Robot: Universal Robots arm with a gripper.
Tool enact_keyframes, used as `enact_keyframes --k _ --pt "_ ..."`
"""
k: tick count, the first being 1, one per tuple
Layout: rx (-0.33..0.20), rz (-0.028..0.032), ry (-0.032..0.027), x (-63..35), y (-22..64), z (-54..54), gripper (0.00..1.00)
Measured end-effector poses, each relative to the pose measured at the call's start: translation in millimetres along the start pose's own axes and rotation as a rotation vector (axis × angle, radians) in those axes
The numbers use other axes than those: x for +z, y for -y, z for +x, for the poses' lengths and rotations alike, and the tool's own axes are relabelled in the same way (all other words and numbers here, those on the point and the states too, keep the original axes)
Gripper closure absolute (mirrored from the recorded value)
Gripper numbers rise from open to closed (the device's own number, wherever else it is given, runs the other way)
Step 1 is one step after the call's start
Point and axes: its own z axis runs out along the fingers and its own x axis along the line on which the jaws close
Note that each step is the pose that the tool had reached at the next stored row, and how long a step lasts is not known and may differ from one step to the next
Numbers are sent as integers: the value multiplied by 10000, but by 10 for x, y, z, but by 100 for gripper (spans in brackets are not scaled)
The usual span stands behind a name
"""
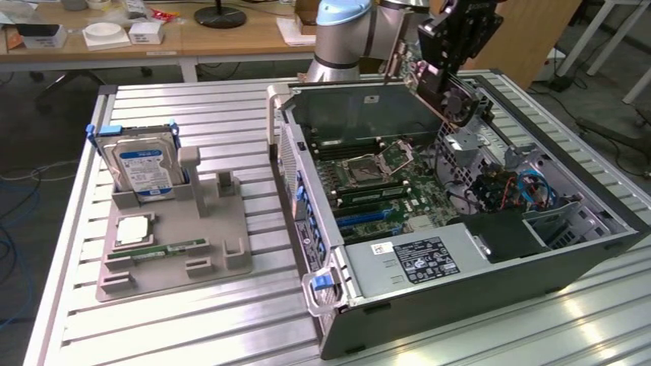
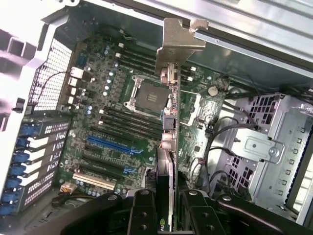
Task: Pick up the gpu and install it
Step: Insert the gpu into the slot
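The computer case lies open on top, and the room over its motherboard is free but for the gpu hanging edge-on, clamped in the gripper. The drive cage and cables crowd one long side, the power supply one end. Bare tabletop slats run between the case and the grey fixture.

Light is being reflected by the ribbed metal table. Matt grey plastic is being shown by the parts holder, dull silver metal by the bracket of the gpu.

Lab: slatted aluminium bench, cluttered desks
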Motion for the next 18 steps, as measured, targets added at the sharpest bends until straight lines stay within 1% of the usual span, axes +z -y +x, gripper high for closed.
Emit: enact_keyframes --k 18 --pt "-1648 -31 -28 0 0 0 74"
